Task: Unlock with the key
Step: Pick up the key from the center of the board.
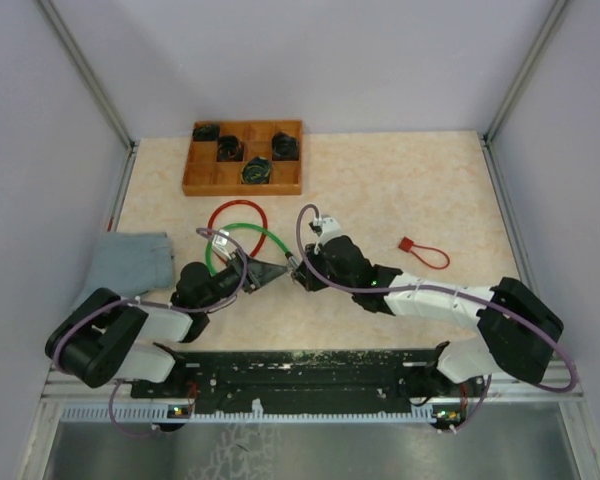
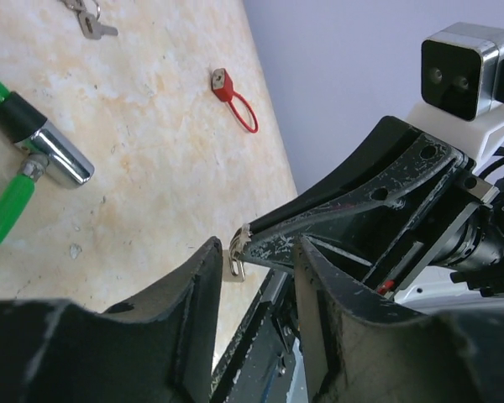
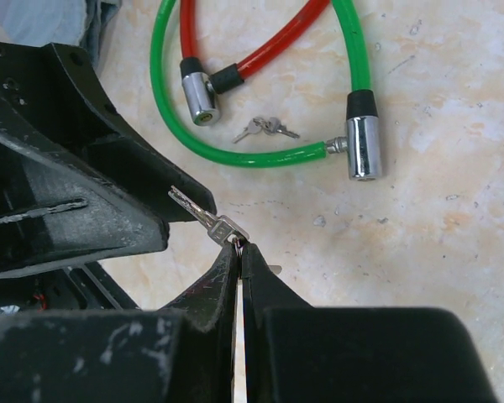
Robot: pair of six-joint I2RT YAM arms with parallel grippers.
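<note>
My right gripper (image 3: 238,243) is shut on the head and ring of a small silver key (image 3: 203,218), held above the table with its blade pointing at my left gripper's fingers (image 3: 109,210). In the left wrist view the key (image 2: 237,262) hangs at the right gripper's tip, by the tips of my open left gripper (image 2: 256,252), which holds nothing. The green cable lock (image 3: 260,155) with its silver cylinder (image 3: 361,147) lies on the table beyond. In the top view the two grippers meet, left (image 1: 265,270) and right (image 1: 298,270).
A red cable lock (image 3: 252,50) with its cylinder (image 3: 197,94) crosses the green one, with a spare key bunch (image 3: 265,128) between them. A small red loop lock (image 1: 422,250) lies to the right. A wooden tray (image 1: 244,180) stands at the back. A grey cloth (image 1: 130,262) lies left.
</note>
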